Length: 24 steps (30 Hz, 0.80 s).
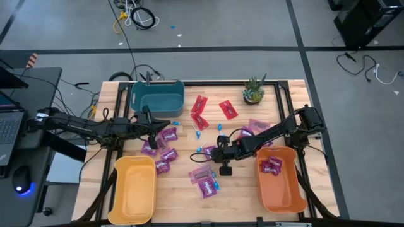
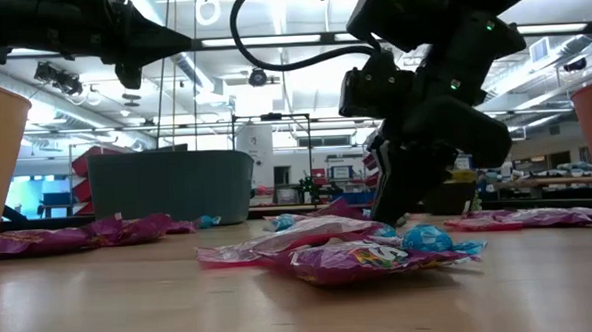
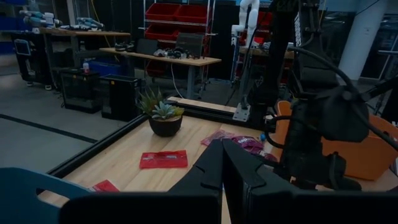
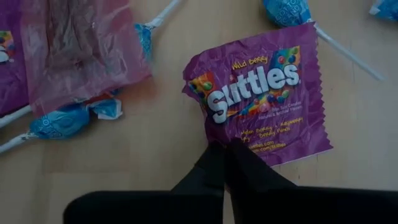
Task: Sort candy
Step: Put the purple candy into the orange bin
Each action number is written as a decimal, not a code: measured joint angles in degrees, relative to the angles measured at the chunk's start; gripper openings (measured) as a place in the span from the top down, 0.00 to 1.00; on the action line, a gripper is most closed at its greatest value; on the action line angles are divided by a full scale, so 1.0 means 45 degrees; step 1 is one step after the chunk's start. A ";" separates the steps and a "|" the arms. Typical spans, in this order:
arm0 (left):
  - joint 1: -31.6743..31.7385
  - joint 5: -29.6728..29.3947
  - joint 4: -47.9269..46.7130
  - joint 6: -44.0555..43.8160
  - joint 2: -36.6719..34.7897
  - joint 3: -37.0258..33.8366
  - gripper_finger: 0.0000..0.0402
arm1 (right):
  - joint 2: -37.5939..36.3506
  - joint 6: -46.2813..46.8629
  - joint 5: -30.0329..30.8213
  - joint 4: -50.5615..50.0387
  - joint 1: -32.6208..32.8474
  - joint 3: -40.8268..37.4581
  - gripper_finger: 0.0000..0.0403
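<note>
Purple candy packets (image 1: 165, 148), red packets (image 1: 201, 112) and blue lollipops (image 4: 59, 121) lie scattered flat on the wooden table. My right gripper (image 4: 225, 152) points steeply down at mid-table (image 1: 211, 151), shut on the edge of one purple packet (image 4: 261, 93) that lies printed side up. My left gripper (image 1: 165, 124) hangs shut and level above the table beside the teal bin (image 1: 156, 96), holding nothing. In the left wrist view its shut fingers (image 3: 222, 168) point toward the right arm. My right gripper has its two fingertips closed together on the purple packet's crimped edge (image 4: 231, 144), at the side nearest the wrist. The fingers come slanting down from above. The packet lies flat on the table, not lifted.
A yellow bin (image 1: 134, 189) stands near left and an orange bin (image 1: 281, 183) near right, with purple packets (image 1: 272, 166) in it. A small potted plant (image 1: 254, 90) is at the far right. A clear pink wrapper (image 4: 81, 50) and lollipops lie close beside the gripped packet.
</note>
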 joint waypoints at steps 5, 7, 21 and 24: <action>0.0000 0.0000 -0.0005 0.0001 0.0002 -0.0003 0.99 | -0.0249 0.0053 -0.0112 -0.0125 0.0112 -0.0049 1.00; 0.0000 0.0000 -0.0009 -0.0001 -0.0003 0.0000 0.99 | -0.0438 0.0260 -0.0246 -0.0230 0.0144 -0.0050 1.00; 0.0000 0.0000 -0.0005 -0.0001 0.0000 0.0000 0.99 | -0.2194 0.1017 0.0062 -0.1440 0.0571 -0.0025 1.00; 0.0000 0.0000 0.0000 -0.0001 -0.0001 0.0000 0.99 | -0.2894 0.1192 0.0318 -0.2056 0.0711 -0.0025 1.00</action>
